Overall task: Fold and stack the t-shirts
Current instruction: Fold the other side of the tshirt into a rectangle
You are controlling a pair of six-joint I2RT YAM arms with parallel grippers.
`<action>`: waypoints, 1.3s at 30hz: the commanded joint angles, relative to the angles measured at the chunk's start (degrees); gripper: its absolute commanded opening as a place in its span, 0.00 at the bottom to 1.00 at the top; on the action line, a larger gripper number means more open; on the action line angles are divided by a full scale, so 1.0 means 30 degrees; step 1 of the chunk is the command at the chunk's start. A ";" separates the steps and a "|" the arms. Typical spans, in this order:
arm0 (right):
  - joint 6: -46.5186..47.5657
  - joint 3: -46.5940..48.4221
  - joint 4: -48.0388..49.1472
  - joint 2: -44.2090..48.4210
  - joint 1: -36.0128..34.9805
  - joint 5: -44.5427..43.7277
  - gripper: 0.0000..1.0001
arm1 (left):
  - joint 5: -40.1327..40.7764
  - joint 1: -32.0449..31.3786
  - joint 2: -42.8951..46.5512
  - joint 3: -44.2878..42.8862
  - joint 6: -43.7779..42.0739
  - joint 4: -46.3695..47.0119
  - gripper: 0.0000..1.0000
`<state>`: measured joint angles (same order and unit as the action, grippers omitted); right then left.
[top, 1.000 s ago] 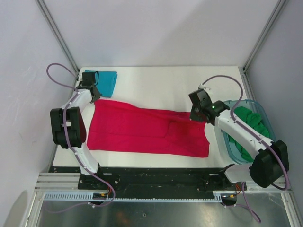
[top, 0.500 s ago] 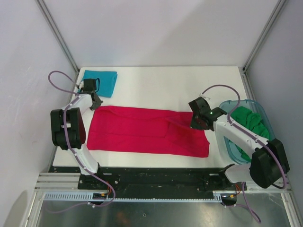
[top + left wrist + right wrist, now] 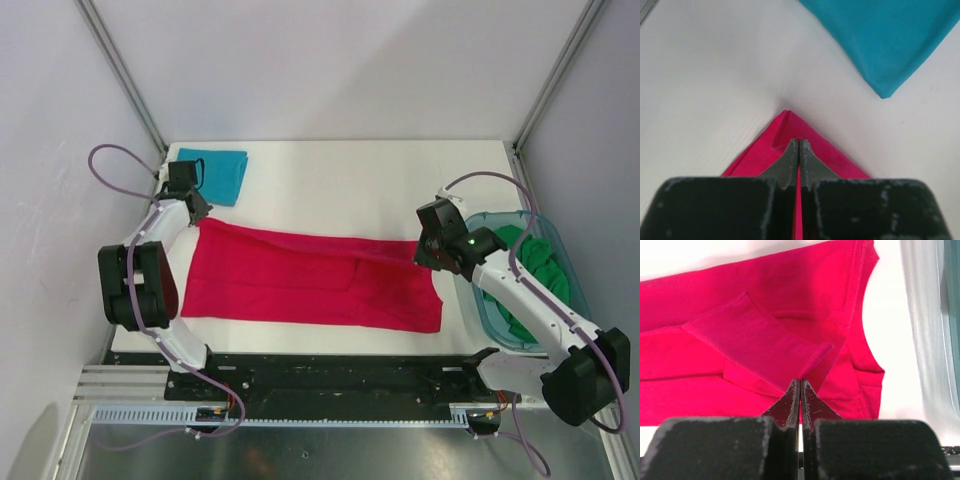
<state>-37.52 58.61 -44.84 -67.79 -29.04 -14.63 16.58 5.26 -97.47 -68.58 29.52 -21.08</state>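
Centre: spread shirt (image 3: 300,278); behind-left: folded shirt (image 3: 222,176); right: tub (image 3: 489,320).

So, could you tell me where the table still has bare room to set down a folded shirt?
The widest bare patch is the far strip of table, between the teal shirt, the red shirt and the tub. A thin strip runs along the near edge. The red shirt crowds the middle.

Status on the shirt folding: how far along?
One done: the teal shirt lies folded at the far left corner. In hand: the red shirt is partly folded on the table, both arms' jaws shut on its far edge. Left: finish red, stack it, then the green shirt bunched in the tub.
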 commanded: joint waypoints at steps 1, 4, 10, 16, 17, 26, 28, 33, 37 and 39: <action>0.0003 0.0605 -0.1406 0.0662 -0.0318 -0.0300 0.00 | 0.0674 0.0152 0.1294 0.0599 -0.0020 0.0184 0.00; -0.0131 0.0292 -0.1508 0.0716 -0.0587 -0.0091 0.00 | 0.0636 0.0152 0.1455 0.1275 0.0196 0.0195 0.00; -0.0657 -0.1165 -0.1382 0.1078 -0.1030 -0.0045 0.00 | 0.0769 0.0141 0.1617 0.2341 0.0338 0.0173 0.00; -0.0948 -0.2126 -0.1003 0.0939 -0.1069 0.0065 0.00 | 0.0597 0.0153 0.1657 0.2846 0.0617 0.0127 0.00; -0.0974 -0.2160 -0.0953 0.1016 -0.1071 0.0025 0.00 | 0.0641 0.0153 0.1664 0.2818 0.0589 0.0091 0.00; -0.0611 -0.1550 -0.1303 0.2223 -0.0077 0.0054 0.00 | 0.0915 0.0253 0.2316 0.2409 0.0383 -0.0364 0.00; -0.0676 -0.1475 -0.1501 0.2532 -0.0040 -0.0027 0.00 | 0.0962 0.0302 0.2527 0.2490 0.0385 -0.0460 0.00; -0.0861 -0.1373 -0.1996 0.3022 -0.0004 0.0068 0.00 | 0.0974 0.0402 0.3046 0.2841 0.0378 -0.0579 0.00; -0.1163 -0.1413 -0.2343 0.2914 -0.0439 -0.0206 0.00 | 0.0952 0.0400 0.3170 0.3213 0.0407 -0.0615 0.00; -0.1290 -0.1624 -0.2281 0.2808 -0.0680 -0.0304 0.00 | 0.0913 0.0412 0.3188 0.3423 0.0508 -0.0618 0.00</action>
<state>-39.72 52.21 -50.02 -59.68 -29.67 -14.11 17.80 6.02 -90.37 -59.64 30.04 -23.18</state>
